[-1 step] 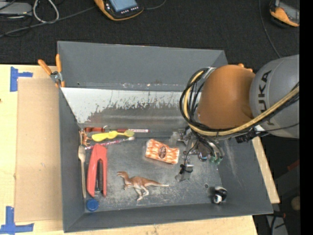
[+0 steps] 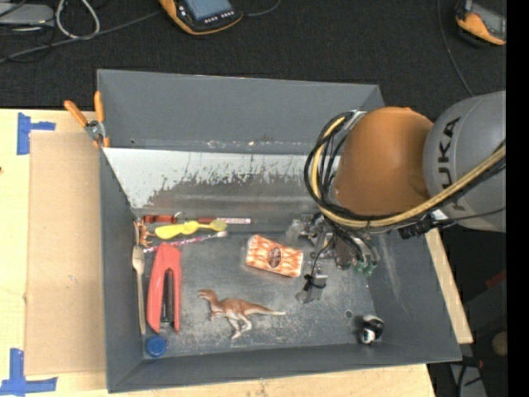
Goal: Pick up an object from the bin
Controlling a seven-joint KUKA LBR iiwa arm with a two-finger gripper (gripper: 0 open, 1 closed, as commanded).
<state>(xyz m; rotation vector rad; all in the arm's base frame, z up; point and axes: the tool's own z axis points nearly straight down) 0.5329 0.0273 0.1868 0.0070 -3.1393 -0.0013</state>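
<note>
The bin [image 2: 231,114] is showing plain grey, its back wall streaked with paler scratches. Just right of the frame's centre, a packet [image 2: 274,257] is wearing an orange-and-white pattern. Below it, a toy dinosaur [image 2: 235,307] is showing orange-brown. At lower left, a tool [image 2: 164,288] is glowing red around a black middle, and a cap [image 2: 154,346] beneath it is showing blue. Above the tool, a yellow piece [image 2: 188,230] is gleaming. At lower right, a small round thing [image 2: 369,330] is showing black and white. At right, the wrist cover [image 2: 384,160] is showing orange, ringed by black and yellow cables [image 2: 318,164], and the arm [image 2: 471,155] is showing grey with black lettering.
</note>
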